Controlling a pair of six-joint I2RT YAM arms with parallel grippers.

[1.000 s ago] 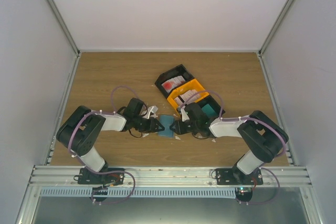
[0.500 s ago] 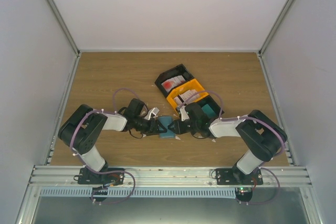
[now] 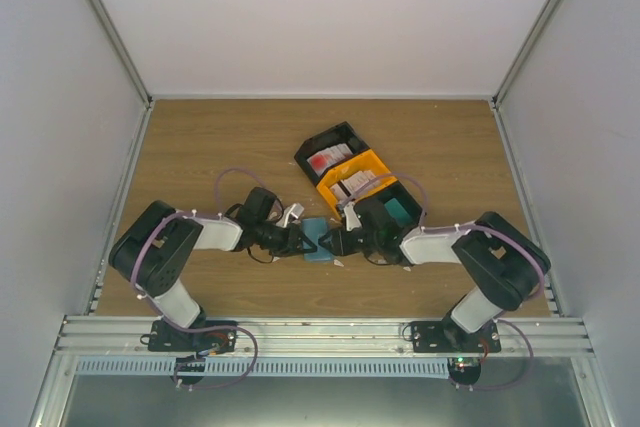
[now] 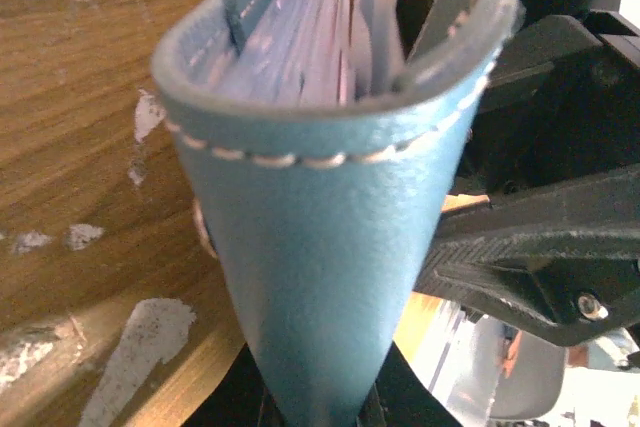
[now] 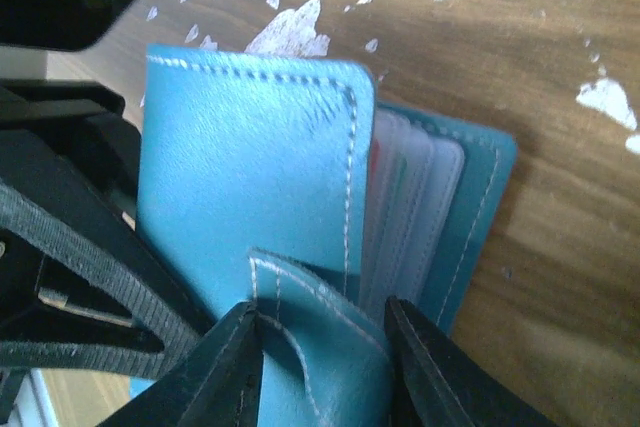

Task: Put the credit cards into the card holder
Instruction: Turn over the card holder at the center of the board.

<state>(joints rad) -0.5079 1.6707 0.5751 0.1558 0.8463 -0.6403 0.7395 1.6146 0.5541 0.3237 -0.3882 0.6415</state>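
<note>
**Both end effectors clamped on the card holder**

The left end effector (image 3: 298,241) is pinched narrow on the lower end of the card holder (image 5: 250,167). The holder fans open away from its fingers, with clear inner sleeves (image 4: 320,37) showing. The right end effector (image 5: 322,327) faces it from the opposite side. Its jaws are partly parted and pressed on a loose flap of the same holder, which fills the gap between them. The holder sits directly between the two, over the tabletop (image 3: 220,147). Beyond the right end effector, credit cards (image 3: 325,160) lie in a black tray (image 3: 308,154) and an orange tray (image 3: 378,161). White flecks (image 5: 290,32) dot the wood ahead of it
</note>
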